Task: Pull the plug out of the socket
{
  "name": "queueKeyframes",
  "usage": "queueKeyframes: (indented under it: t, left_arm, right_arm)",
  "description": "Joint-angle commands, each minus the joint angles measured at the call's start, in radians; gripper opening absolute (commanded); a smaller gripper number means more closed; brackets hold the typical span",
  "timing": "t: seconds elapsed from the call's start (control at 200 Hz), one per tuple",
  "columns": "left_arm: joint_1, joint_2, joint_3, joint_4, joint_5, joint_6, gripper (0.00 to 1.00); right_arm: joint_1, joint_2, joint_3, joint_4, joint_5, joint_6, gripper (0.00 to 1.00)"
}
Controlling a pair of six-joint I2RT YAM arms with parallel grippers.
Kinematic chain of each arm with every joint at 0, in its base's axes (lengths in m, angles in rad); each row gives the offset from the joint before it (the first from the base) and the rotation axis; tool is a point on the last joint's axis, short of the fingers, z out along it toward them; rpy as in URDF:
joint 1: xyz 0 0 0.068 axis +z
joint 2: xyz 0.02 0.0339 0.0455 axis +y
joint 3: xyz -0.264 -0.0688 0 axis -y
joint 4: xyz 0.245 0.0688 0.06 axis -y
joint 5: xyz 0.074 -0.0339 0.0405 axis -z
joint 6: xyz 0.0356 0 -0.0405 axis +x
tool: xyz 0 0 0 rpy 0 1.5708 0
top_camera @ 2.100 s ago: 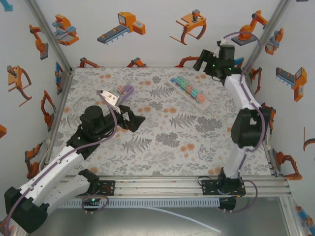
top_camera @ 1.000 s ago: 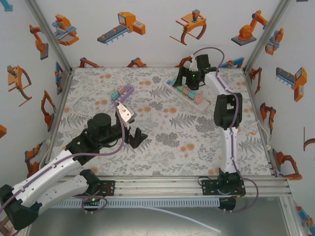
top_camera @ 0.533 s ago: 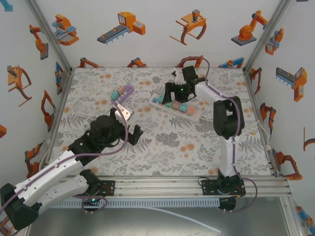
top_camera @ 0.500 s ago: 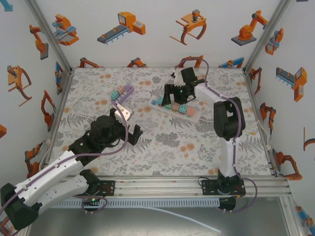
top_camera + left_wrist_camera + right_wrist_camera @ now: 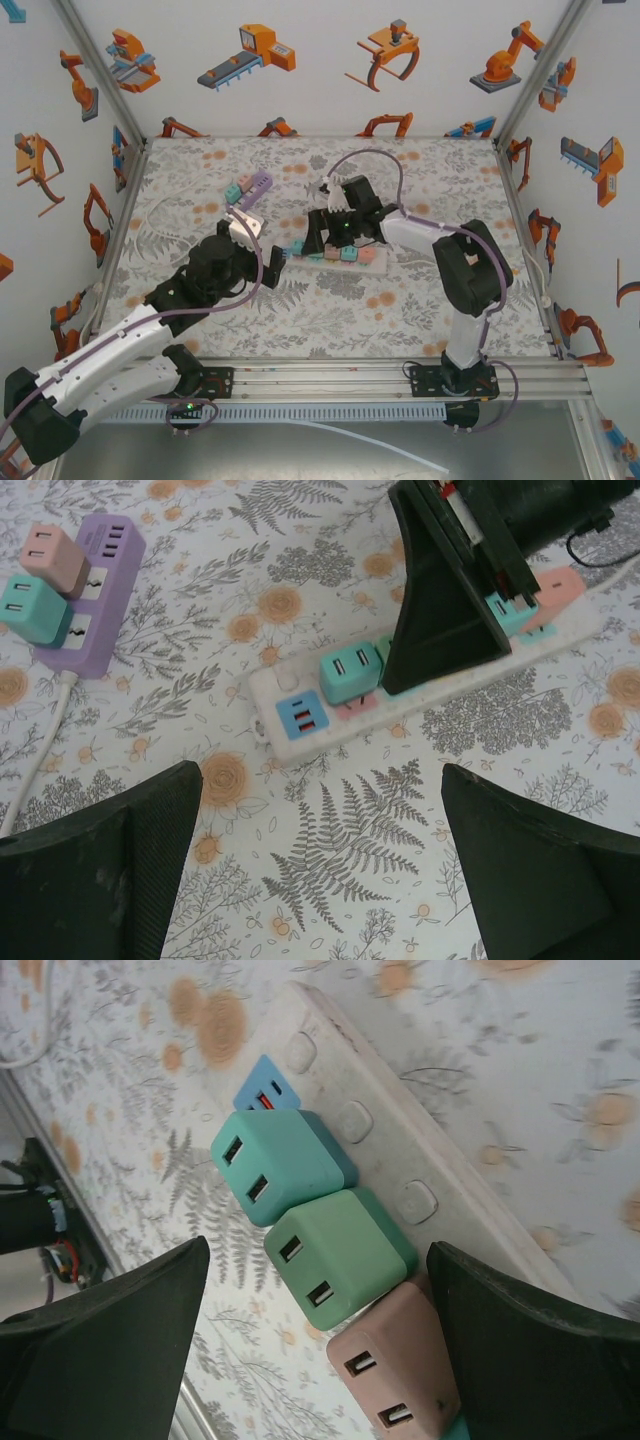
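Bright, even light, faint soft shadows, crisp detail; left tool (image 5: 320, 780) fingers (image 5: 100, 870) dark, perhaps slightly blurred.

strip (image 5: 400, 1150): white plastic, smooth, faint sheen, a little scuffed.
teal plug (image 5: 280, 1165), green plug (image 5: 335, 1255), pink plug (image 5: 395, 1380): smooth plastic, satin.
purple strip (image 5: 95, 590): plastic, matt.
table cover (image 5: 330, 880): flower print, flat and matt; cloth or paper, i cannot tell.
my right fingers (image 5: 100, 1360): black plastic, matt.
my left fingers (image 5: 90, 880): same, dull, finely grained.
rail (image 5: 330, 372): bare metal, brushed.
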Motion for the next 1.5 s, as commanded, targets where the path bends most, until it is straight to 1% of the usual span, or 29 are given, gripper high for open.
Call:
queueKeyframes:
  t: [0.0, 0.125, 0.215, 0.355, 0.496, 0.601, 0.681, 0.721, 0.841, 0.956, 1.016, 1.071, 1.117, 1.162, 1.212, 1.272, 1.412, 1.497]
  left_arm:
    - [0.007, 0.003, -0.018, 0.035, -0.051, -0.044, 0.97]
    - [0.014, -0.002, -0.026, 0.037, -0.054, -0.066, 0.97]
    - [0.020, -0.007, -0.027, 0.026, -0.055, -0.082, 0.97]
    - [0.032, -0.018, -0.030, 0.019, -0.045, -0.104, 0.97]
    - [0.062, -0.021, -0.047, 0.063, 0.027, -0.146, 0.97]
    - [0.111, -0.011, -0.039, 0.051, 0.075, -0.197, 0.97]
    - [0.141, 0.003, -0.033, 0.041, 0.102, -0.221, 0.97]
    - [0.157, 0.017, -0.026, 0.028, 0.109, -0.235, 0.97]
    - [0.222, 0.089, 0.020, -0.044, 0.150, -0.253, 0.97]
    - [0.305, 0.179, 0.055, -0.090, 0.192, -0.301, 0.98]
    - [0.345, 0.224, 0.069, -0.105, 0.230, -0.316, 0.99]
    - [0.379, 0.266, 0.084, -0.118, 0.251, -0.331, 0.99]
    - [0.401, 0.297, 0.097, -0.130, 0.253, -0.346, 1.00]
    - [0.419, 0.321, 0.111, -0.153, 0.250, -0.359, 0.98]
    - [0.428, 0.359, 0.127, -0.174, 0.241, -0.360, 0.98]
    - [0.436, 0.398, 0.143, -0.190, 0.231, -0.356, 0.97]
    - [0.443, 0.459, 0.136, -0.161, 0.272, -0.332, 0.95]
    - [0.442, 0.486, 0.131, -0.142, 0.287, -0.327, 0.90]
  right_arm:
    - [0.062, 0.017, -0.067, 0.067, -0.024, 0.104, 0.81]
    - [0.104, 0.001, -0.060, 0.078, -0.030, 0.121, 0.81]
    - [0.107, -0.040, -0.054, 0.062, -0.041, 0.112, 0.81]
    - [0.105, -0.146, -0.031, -0.035, 0.040, 0.016, 0.83]
    - [0.080, -0.255, -0.014, -0.092, 0.111, -0.081, 0.86]
    - [0.038, -0.340, -0.035, -0.093, 0.185, -0.166, 0.87]
    - [0.006, -0.408, -0.068, -0.075, 0.216, -0.261, 0.88]
    - [-0.009, -0.439, -0.086, -0.067, 0.223, -0.334, 0.89]
    - [-0.021, -0.528, -0.166, -0.052, 0.236, -0.620, 0.92]
    - [-0.026, -0.577, -0.264, -0.033, 0.249, -0.913, 0.92]
    - [-0.028, -0.585, -0.288, -0.088, 0.232, -1.070, 0.93]
    - [-0.029, -0.577, -0.289, -0.135, 0.230, -1.139, 0.92]
    - [-0.039, -0.566, -0.275, -0.177, 0.202, -1.152, 0.91]
    - [-0.054, -0.551, -0.259, -0.216, 0.138, -1.155, 0.90]
    - [-0.061, -0.531, -0.244, -0.260, 0.082, -1.169, 0.89]
    - [-0.061, -0.501, -0.232, -0.293, 0.048, -1.179, 0.88]
    - [-0.063, -0.426, -0.210, -0.334, 0.073, -1.193, 0.82]
    - [-0.063, -0.386, -0.198, -0.350, 0.080, -1.208, 0.78]
